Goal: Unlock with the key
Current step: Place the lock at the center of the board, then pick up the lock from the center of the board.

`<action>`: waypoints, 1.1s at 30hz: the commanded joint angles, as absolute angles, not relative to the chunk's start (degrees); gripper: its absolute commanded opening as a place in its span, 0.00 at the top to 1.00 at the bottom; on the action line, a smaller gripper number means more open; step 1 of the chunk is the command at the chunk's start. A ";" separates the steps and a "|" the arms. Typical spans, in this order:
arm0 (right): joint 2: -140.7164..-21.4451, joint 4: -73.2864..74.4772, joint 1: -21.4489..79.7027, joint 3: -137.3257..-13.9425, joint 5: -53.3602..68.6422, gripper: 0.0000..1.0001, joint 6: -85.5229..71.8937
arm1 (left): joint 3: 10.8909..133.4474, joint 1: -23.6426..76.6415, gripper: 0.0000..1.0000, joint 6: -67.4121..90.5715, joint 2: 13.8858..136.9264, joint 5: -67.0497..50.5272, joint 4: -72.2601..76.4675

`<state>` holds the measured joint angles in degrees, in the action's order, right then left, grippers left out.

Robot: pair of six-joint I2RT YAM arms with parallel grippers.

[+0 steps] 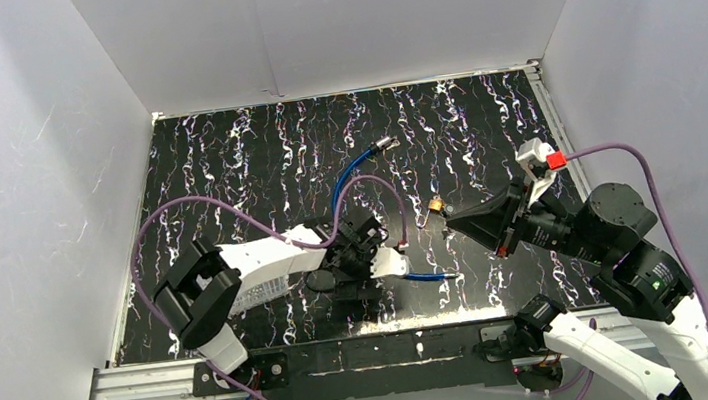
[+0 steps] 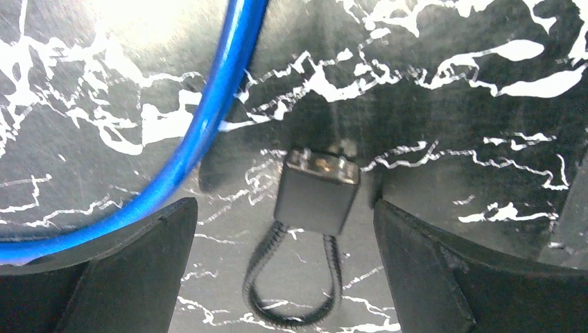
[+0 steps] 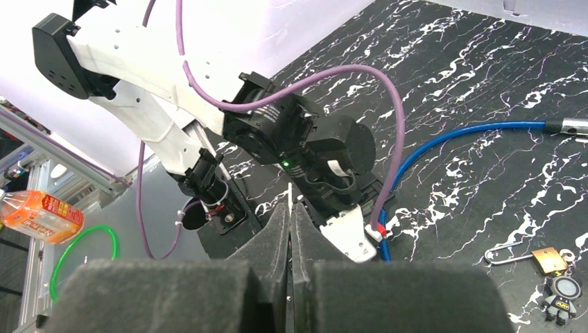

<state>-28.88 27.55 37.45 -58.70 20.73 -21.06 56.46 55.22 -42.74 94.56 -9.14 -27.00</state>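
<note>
Left claw gapes wide at the frame's bottom, its fingers on either side of the black lock lying on the desk, apart from it. Right claw is pressed shut. A brass piece lies at lower right.

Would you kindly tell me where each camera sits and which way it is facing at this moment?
Top external: above and behind the bases, looking down on the table; the left arm and right arm show.
Left wrist: on the left arm, looking down at a small black lock flanked by the open left gripper.
Right wrist: on the right arm, looking across the table at the left arm, past its shut right gripper.
Shared: all three show the blue cable.
</note>
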 commanded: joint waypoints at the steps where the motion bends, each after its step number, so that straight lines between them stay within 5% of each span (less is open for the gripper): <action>1: -29.50 25.72 37.18 -59.06 20.58 0.99 -21.53 | 53.24 55.19 0.02 -41.32 86.93 -6.92 -29.83; 7: -30.06 25.39 37.17 -59.26 20.58 0.99 -21.20 | 44.53 55.11 0.05 -37.55 73.25 -3.33 -25.92; 10: -30.35 25.03 37.17 -59.08 20.78 0.99 -21.18 | 39.65 55.11 0.14 -37.13 69.26 -2.38 -21.56; 13: -30.78 24.92 37.18 -59.05 20.83 0.99 -21.18 | 38.21 55.11 0.31 -37.13 69.75 -2.96 -19.20; 23: -30.78 25.73 37.18 -59.50 20.02 0.99 -20.75 | 38.90 55.11 0.43 -34.96 75.28 -8.87 -18.69; 27: -30.80 25.76 37.20 -59.29 19.97 0.99 -20.80 | 39.43 55.11 0.61 -35.15 77.04 -10.17 -17.75; 33: -30.40 25.74 37.18 -59.06 19.92 0.99 -20.75 | 40.06 55.12 0.58 -36.04 80.20 -10.41 -16.91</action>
